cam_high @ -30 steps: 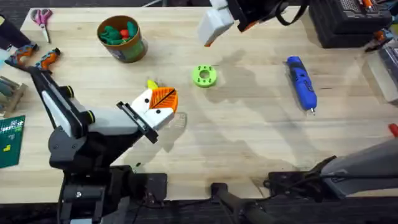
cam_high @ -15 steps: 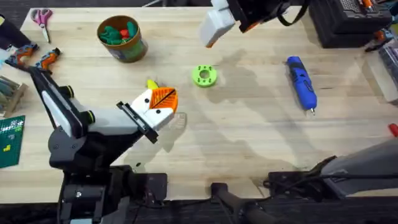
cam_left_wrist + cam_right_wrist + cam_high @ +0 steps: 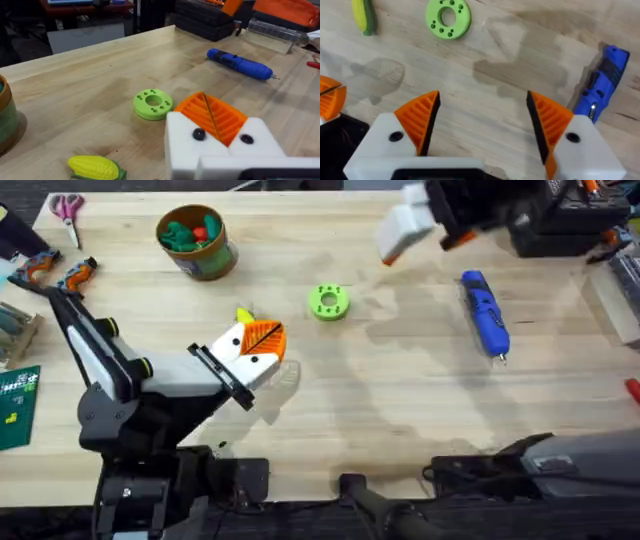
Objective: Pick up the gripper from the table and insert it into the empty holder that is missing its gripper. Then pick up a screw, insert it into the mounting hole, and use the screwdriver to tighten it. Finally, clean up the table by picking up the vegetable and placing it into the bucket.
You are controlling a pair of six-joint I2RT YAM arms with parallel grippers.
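Light wood table (image 3: 400, 400), dark cases far right. Right claw (image 3: 482, 117) spread, empty, now further right, near screwdriver (image 3: 486, 313). Left claw (image 3: 262, 348) pressed together, unmoved beside vegetable (image 3: 244, 317).

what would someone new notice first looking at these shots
Probably the left gripper, a white block with orange ribbed pads pressed together, near the middle of the table. Next, the blue screwdriver lying toward the far right, with the right gripper spread open above the wood beside it. The lime-green ring and the green bucket at the far left add bright colour.
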